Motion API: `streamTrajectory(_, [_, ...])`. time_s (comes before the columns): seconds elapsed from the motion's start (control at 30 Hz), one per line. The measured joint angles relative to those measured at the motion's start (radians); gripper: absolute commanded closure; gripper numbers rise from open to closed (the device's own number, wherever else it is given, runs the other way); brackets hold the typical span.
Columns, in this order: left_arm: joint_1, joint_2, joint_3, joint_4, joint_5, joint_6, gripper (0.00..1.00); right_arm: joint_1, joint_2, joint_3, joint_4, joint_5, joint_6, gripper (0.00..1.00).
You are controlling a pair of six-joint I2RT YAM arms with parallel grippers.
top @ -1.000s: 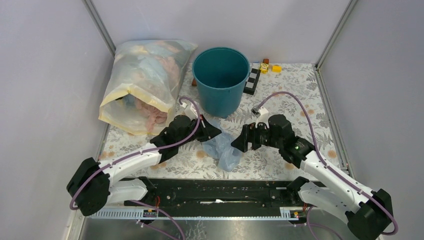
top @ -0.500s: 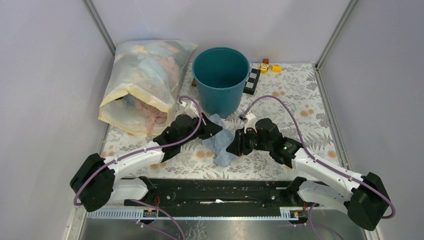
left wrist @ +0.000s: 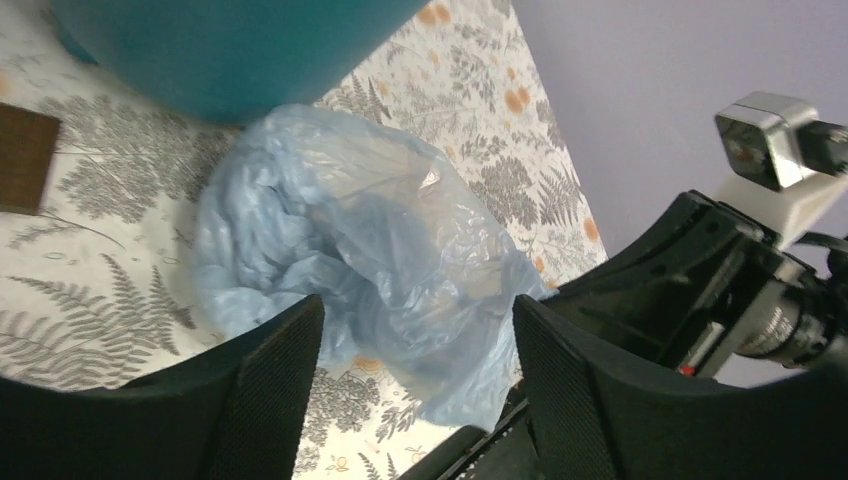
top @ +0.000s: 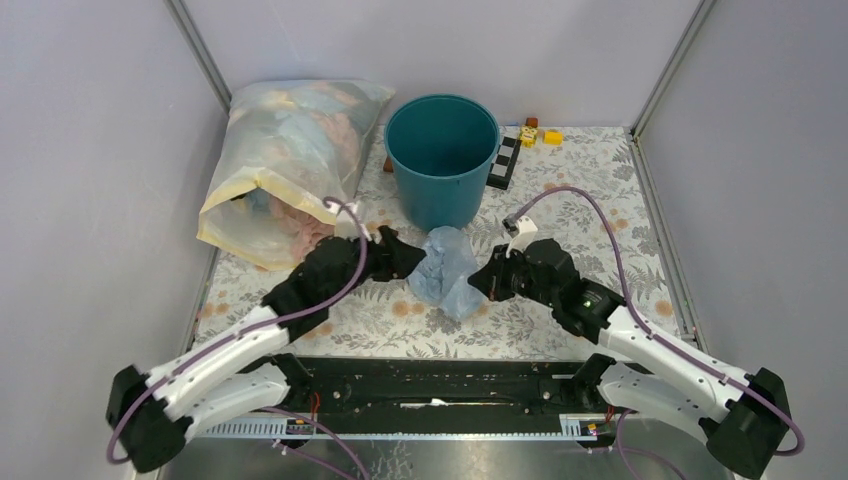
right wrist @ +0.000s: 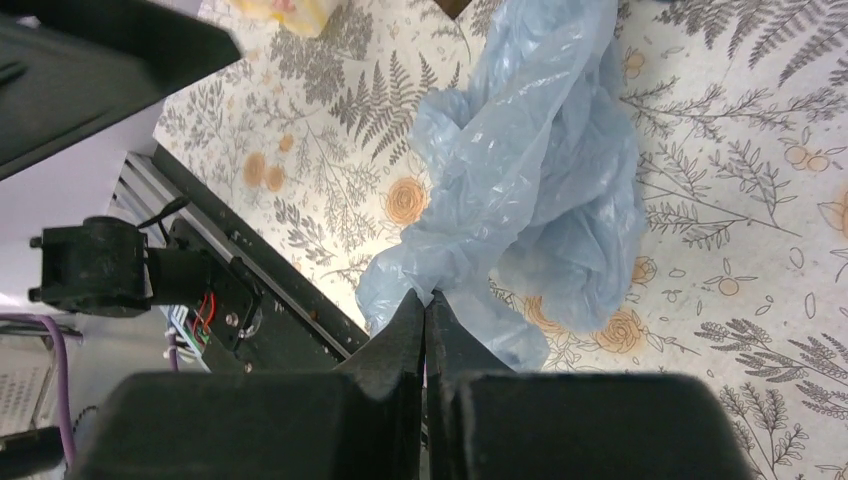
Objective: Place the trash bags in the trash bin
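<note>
Thin, crinkled, translucent pale blue plastic film bag (top: 447,268): bunched in a loose heap at the centre of the overhead frame, on the grey fern-and-flower printed surface (top: 600,200). It sits just below the round dark teal plastic bin (top: 442,165), near its base, with none of it inside the bin. Left gripper (top: 408,258): at the bag's left side; fingers (left wrist: 275,385) spread wide apart in the wrist view, with the bag's bulk lying between them and neither finger seen pressing it. Right gripper (top: 484,282): at the bag's lower right edge; fingers (right wrist: 400,340) pressed together, clamped on a fold of the film at their tips. Large cloudy yellow-edged plastic bag stuffed with pinkish items (top: 290,165): upper left of the overhead frame, lying beside the bin. Black-and-white checkered strip (top: 503,160) and small yellow blocks (top: 540,134): right of the bin, toward the back edge of the surface.
</note>
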Motion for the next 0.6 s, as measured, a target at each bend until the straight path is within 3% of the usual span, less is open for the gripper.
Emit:
streamTrajectory(0.17, [0.000,-0.223,-0.105,-0.041,-0.064,0.042,0.27,0.000,0.005,0.016,-0.008,0.027,0.029,1.00])
streamTrajectory(0.27, [0.000,-0.280,-0.185,-0.048,-0.087,0.048,0.25,0.000,0.029,0.016,-0.018,0.027,0.042,1.00])
streamTrajectory(0.43, [0.000,-0.209,-0.257,-0.047,-0.091,0.053,0.09,0.000,0.049,0.016,-0.051,0.045,0.047,1.00])
streamTrajectory(0.6, [0.000,-0.024,-0.253,-0.002,-0.090,0.054,0.20,0.000,0.049,0.016,-0.061,0.048,0.047,0.98])
